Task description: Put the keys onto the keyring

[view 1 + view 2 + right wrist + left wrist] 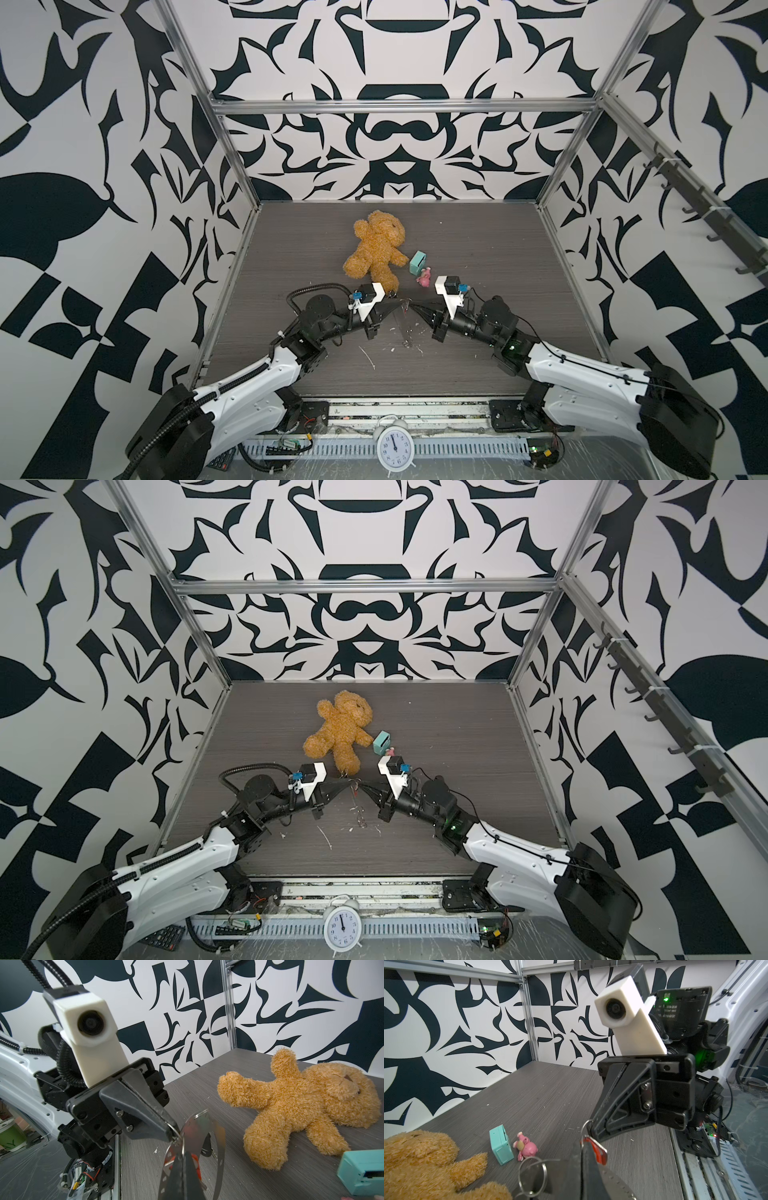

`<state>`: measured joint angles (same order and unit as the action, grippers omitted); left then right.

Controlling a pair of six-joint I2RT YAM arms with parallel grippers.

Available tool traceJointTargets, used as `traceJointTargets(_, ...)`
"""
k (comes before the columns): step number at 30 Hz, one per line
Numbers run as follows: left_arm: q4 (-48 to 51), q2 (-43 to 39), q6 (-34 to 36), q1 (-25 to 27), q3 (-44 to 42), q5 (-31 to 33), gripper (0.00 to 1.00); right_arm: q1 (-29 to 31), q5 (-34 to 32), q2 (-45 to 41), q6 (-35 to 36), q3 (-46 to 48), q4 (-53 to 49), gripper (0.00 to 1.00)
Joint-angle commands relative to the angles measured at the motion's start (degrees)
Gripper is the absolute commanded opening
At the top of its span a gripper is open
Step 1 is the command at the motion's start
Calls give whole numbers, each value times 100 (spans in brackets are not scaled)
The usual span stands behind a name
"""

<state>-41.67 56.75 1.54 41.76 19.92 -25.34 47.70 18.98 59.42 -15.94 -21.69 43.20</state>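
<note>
The right gripper pinched the thin wire of the keyring [545, 1171], and the red tag [596, 1150] sat at the left gripper's fingers. Light, stiff and slippery, the ring likely needed holding near its split.

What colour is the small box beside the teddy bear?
The small box is turquoise, clearest in the left wrist view.

Lab test cell, patterned walls [395, 158].

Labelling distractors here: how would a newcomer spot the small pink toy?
Find the big brown teddy bear lying on the grey table. A teal box stands by its paw; the pink toy lies beside that box, the only pink thing there.
</note>
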Motion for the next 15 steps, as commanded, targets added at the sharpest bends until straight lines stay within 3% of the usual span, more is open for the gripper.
traceJointTargets(1, -252, 20, 27, 50, 188, -33, 0, 18, -100, -184, -19, -28, 422, 0)
traceJointTargets(15, -245, -166, 64, 63, 108, 63, 0, 36, 502, -201, 182, -72, 480, 0)
